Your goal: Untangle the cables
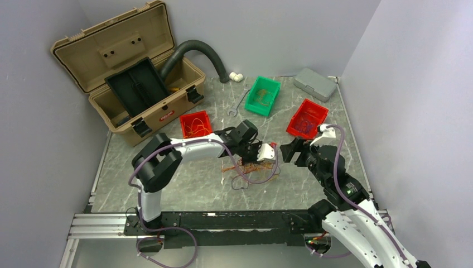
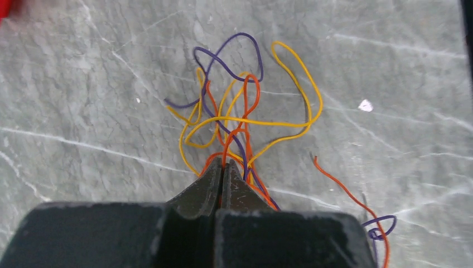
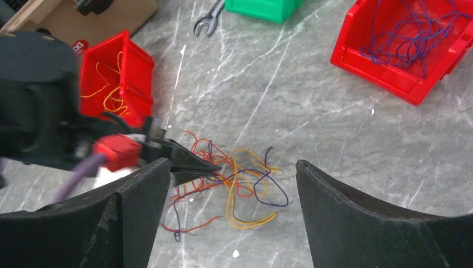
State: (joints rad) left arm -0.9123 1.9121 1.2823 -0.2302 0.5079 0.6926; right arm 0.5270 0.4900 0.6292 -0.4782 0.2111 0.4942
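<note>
Right wrist view: left end effector clamped on the cables; right end effector spread wide apart.

I read open table on the near and left sides of the cables. The left gripper, jaws closed on strands, occupies their far side; the right gripper, jaws spread, stands just to the right. A red bin, a green bin and a second red bin line the far side.
</note>
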